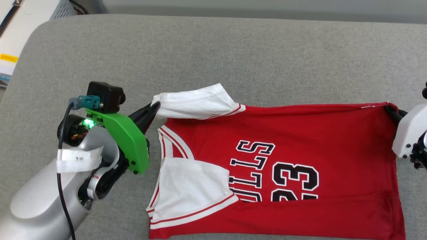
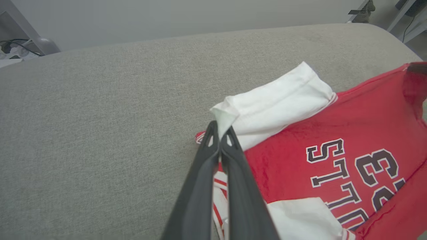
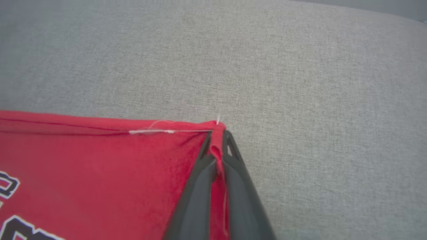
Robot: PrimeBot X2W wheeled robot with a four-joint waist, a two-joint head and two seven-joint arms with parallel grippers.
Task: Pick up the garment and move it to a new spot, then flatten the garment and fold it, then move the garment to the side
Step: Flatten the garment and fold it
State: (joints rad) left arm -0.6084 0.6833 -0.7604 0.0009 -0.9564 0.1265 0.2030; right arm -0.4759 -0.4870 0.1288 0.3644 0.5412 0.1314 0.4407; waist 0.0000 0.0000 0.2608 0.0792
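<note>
The garment (image 1: pixel 300 133), a red shirt with white sleeves and black lettering with the number 23, lies spread on the grey cushion with its neck toward the left. My left gripper (image 1: pixel 154 108) is shut on the tip of the far white sleeve (image 1: pixel 196 101); in the left wrist view the sleeve (image 2: pixel 277 100) is pinched between the left gripper's (image 2: pixel 219 130) fingers. My right gripper (image 1: pixel 391 109) is shut on the far hem corner at the right; the right wrist view shows red cloth (image 3: pixel 100 166) squeezed between the right gripper's (image 3: pixel 218 133) fingers. The near sleeve (image 1: pixel 190 190) lies folded over the chest.
The grey fabric cushion (image 1: pixel 233 56) stretches wide beyond the shirt, with open room at the back and left. Its rounded back-left corner borders a white surface with cables (image 1: pixel 20 30). The shirt's near edge lies just inside the bottom of the head view.
</note>
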